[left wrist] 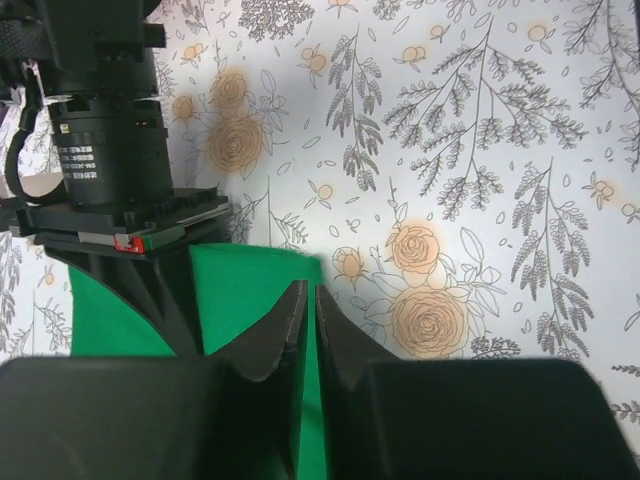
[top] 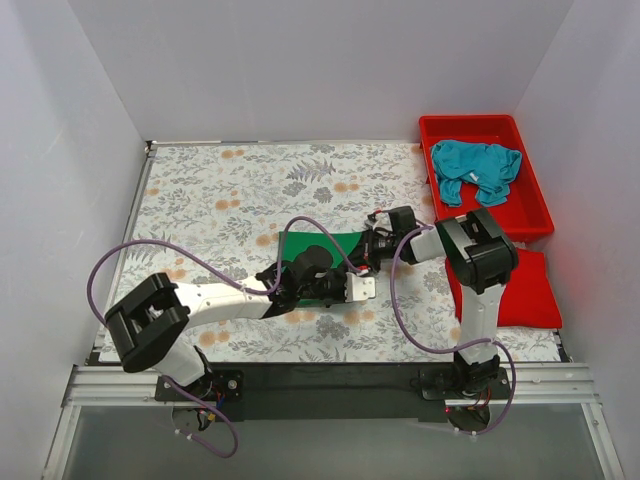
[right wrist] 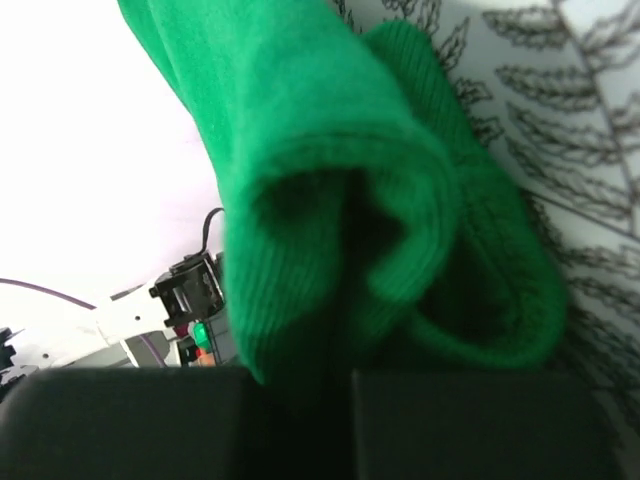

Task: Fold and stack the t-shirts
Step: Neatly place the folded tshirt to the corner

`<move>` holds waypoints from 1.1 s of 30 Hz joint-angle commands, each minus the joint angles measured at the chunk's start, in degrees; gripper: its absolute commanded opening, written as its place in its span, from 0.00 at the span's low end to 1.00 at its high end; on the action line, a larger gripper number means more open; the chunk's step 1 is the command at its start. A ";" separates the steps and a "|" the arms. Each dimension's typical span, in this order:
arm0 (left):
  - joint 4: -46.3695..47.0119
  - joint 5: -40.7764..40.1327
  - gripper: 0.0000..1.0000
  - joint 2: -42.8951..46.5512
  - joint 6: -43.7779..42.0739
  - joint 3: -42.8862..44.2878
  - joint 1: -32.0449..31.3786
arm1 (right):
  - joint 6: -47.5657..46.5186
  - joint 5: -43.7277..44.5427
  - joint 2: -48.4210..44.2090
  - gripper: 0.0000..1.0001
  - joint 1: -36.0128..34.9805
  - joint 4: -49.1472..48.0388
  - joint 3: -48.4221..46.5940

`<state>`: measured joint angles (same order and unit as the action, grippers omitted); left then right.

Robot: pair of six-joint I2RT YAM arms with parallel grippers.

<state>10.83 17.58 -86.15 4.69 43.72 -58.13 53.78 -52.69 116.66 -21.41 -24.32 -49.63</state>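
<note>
Right now your right gripper (right wrist: 300, 378) is clamped on a bunched fold of the green t-shirt (top: 322, 245). Its wrist view shows ribbed green cloth rolling up out of the jaws, with the floral table (top: 230, 190) just behind. Your left gripper (left wrist: 305, 300) has its fingers pressed together, tips low over the same shirt, whose edge shows just beyond them. They do not pinch any cloth, but you cannot tell from the pictures whether they rest on it. The green shirt lies in the middle of the table, partly folded by the look of it. Its visible patch runs left to right between the two wrists, with the left arm across its near side and the right gripper at its far right corner. That is the relation to watch: the cloth stretches away from the right gripper toward the left arm. Any fold you carry from that corner should therefore, as a judgement, travel leftward along that axis. The left arm is nearer the bulk of the shirt, but you cannot tell whether it is holding it down. The teal t-shirt (top: 475, 170) lies crumpled in the red tub (top: 470, 125) at the far right, well apart from both grippers and nearer your right arm, not yet folded.
</note>
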 commanded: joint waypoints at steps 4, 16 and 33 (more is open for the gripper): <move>-5.63 2.62 0.29 6.33 4.17 1.80 0.47 | -14.87 1.61 -3.88 0.01 -0.30 19.79 -7.56; -23.66 -3.16 0.46 25.85 13.59 1.63 1.53 | -56.13 20.67 -12.24 0.01 3.12 70.33 -20.16; -25.07 -6.60 0.47 30.51 12.36 -2.86 2.32 | -75.57 26.84 -19.98 0.01 20.51 91.01 -26.22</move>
<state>-13.76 11.75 -57.34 17.82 41.47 -56.03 -17.28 -26.46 99.26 -2.96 60.01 -73.45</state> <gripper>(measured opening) 0.468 0.091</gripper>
